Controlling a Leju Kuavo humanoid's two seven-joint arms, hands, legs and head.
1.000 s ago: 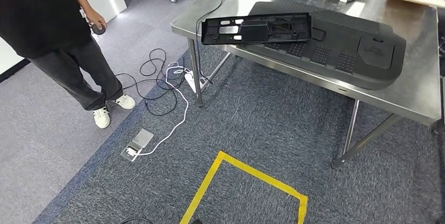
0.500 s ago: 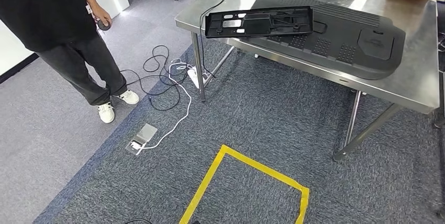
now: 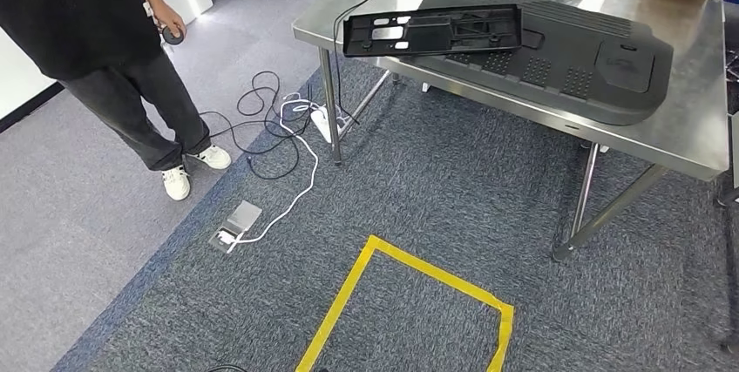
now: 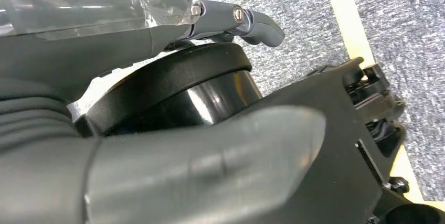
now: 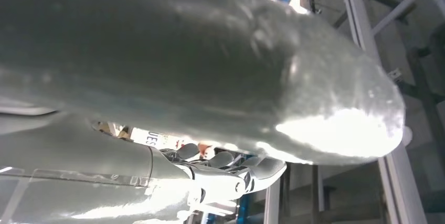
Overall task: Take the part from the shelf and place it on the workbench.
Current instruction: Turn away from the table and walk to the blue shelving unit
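Grey carpet with a yellow tape square [image 3: 410,302] lies short of the steel counter [image 3: 688,141]. Left hand [image 4: 157,145] is empty; right hand [image 5: 210,77] looks empty, fingers loosely apart. No part is being carried over or set down.

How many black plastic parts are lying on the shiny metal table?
2. A flat rectangular frame lies near the table's front left corner, resting partly on a much bigger ribbed panel spread across the middle. Smaller parts farther back may be cut off by the picture's edge.
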